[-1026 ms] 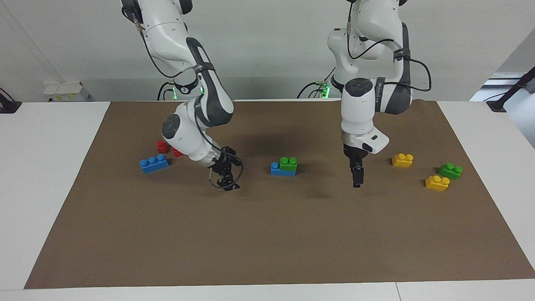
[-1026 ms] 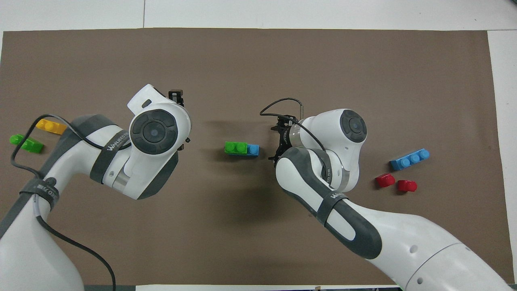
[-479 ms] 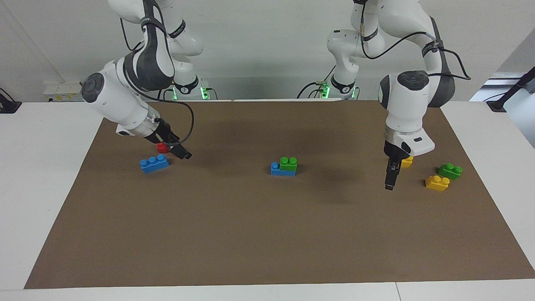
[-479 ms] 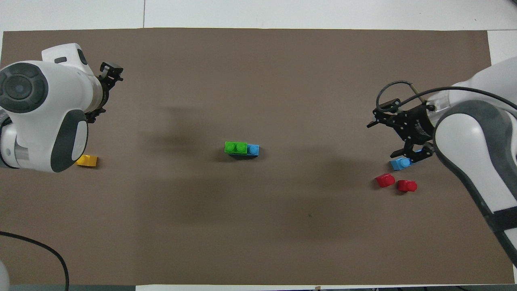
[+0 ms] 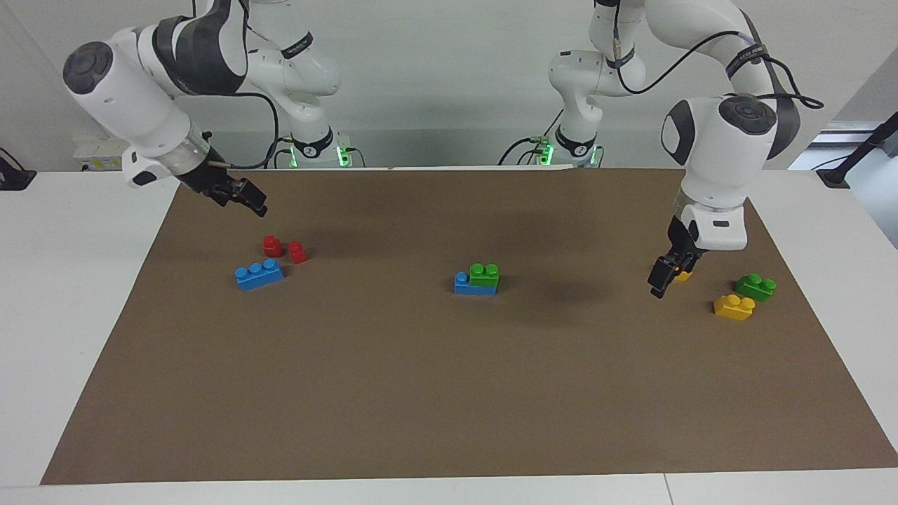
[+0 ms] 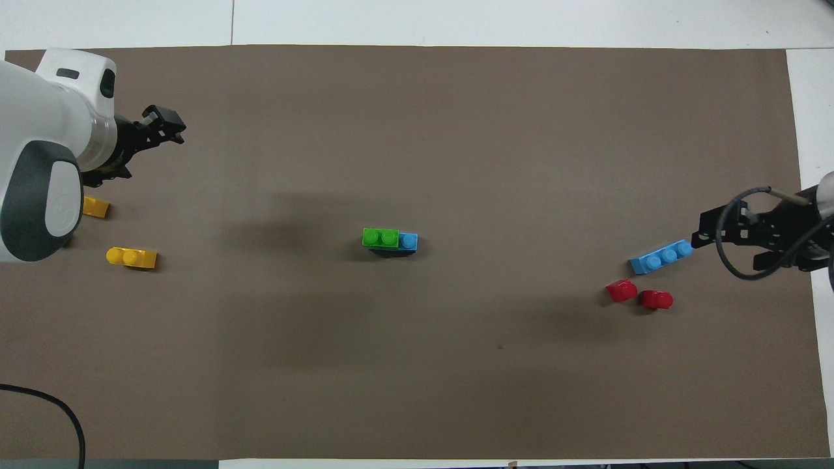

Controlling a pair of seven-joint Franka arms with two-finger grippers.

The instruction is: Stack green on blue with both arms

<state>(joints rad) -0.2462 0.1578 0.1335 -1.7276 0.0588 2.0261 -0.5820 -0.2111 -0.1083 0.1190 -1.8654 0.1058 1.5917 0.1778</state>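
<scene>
— Start at the right arm's end. How is that arm posed?

— It is raised and bent, its wrist angled down. The right gripper (image 5: pixel 247 196) hangs in the air over the edge of the brown mat (image 5: pixel 449 393), fingers spread, holding nothing.

— What lies by it?

— Two red pieces (image 5: pixel 284 249) sit side by side on the mat. Just beside them, farther from the robots, is a loose blue brick (image 5: pixel 259 273) lying at a slant. Nothing touches it.

— And mid-table?

— The stack. The green brick (image 5: pixel 484 274) sits on the blue brick under it (image 5: pixel 461 284), covering two of its studs. One blue stud stays bare at the end toward the right arm. Both grippers are well apart from it.

— The left arm?

— It arches high, with the forearm pointing almost straight down. The left gripper (image 5: pixel 659 284) hovers high over the mat, fingers apart and empty. It partly hides a yellow brick (image 5: pixel 683 275).

— Anything else at that end?

— A second green brick (image 5: pixel 755 286) and, just beside it and farther from the robots, another yellow brick (image 5: pixel 734 306). The white table (image 5: pixel 70 315) carries the mat.
</scene>
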